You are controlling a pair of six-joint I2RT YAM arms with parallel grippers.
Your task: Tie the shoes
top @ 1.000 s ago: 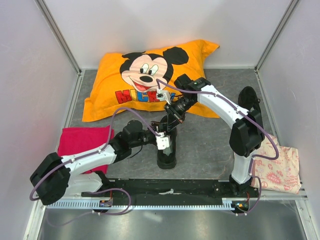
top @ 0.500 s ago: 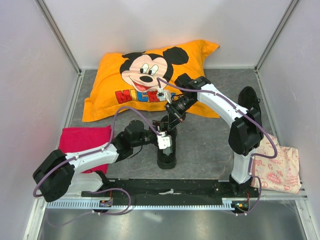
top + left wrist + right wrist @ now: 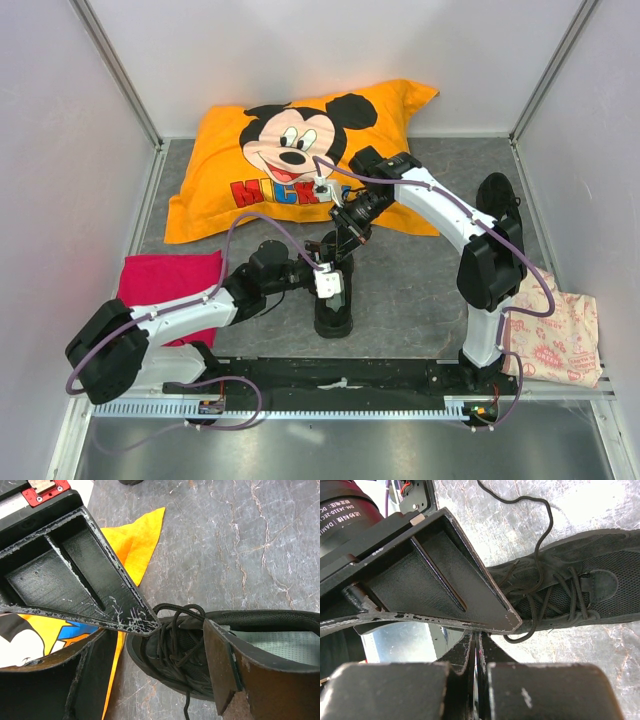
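While the shoe (image 3: 334,318) rests near the middle of the table, left claw (image 3: 177,630) gapes above it, right claw (image 3: 502,632) pinches 1 lace (image 3: 550,522): thin, limp, probably slippery; grip near its end.

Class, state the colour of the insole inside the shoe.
Pale grey insole; it shows best in the left wrist view.

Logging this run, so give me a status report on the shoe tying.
Left gripper open over the laces. Right gripper shut beside it, lace hold unclear. Shoe not tied, laces slack. Nothing blocking.
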